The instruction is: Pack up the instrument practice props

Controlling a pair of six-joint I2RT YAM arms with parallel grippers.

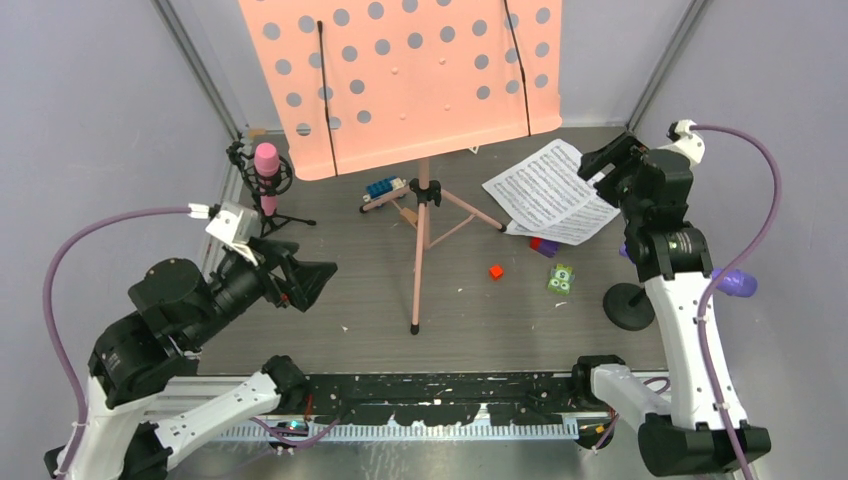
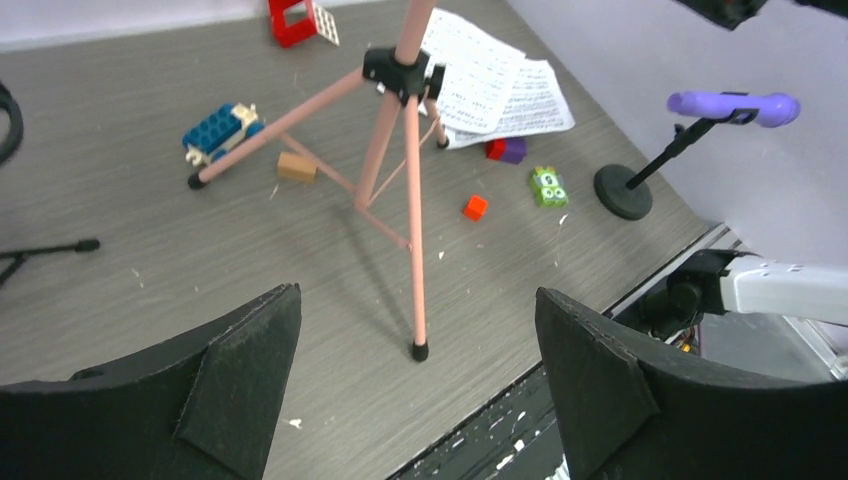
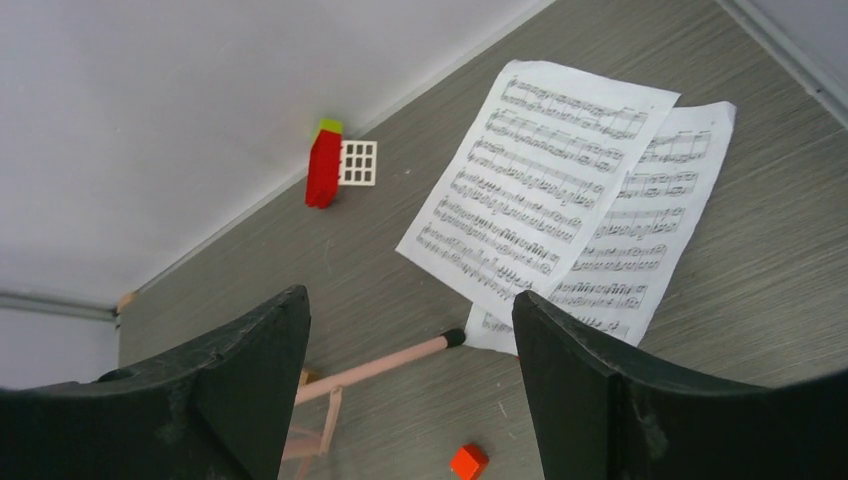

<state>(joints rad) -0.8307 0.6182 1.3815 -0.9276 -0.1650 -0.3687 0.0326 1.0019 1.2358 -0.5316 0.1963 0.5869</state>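
The grey wood-grain bench fills the middle of the overhead frame. The pink perforated music rack stands on it, its panel spanning the upper centre and its tripod legs spreading down to the middle.

The left end effector sits at lower left of the overhead view. Its fingers are spread wide with nothing between them, aimed toward the tripod. The right end effector hangs at upper right, above the near corner of the white sheet-music pages. It is also spread and holds nothing.

The two pages lie flat and overlapping, right of the tripod. The pink microphone stands upright at the left edge in a black mic mount with thin legs. The purple microphone lies level at far right on a second black mount with a round base.

A blue toy car lies against the left tripod foot. A red window piece stands near the back wall. A green block, a purple-and-red block and a small red block are scattered just below the pages.
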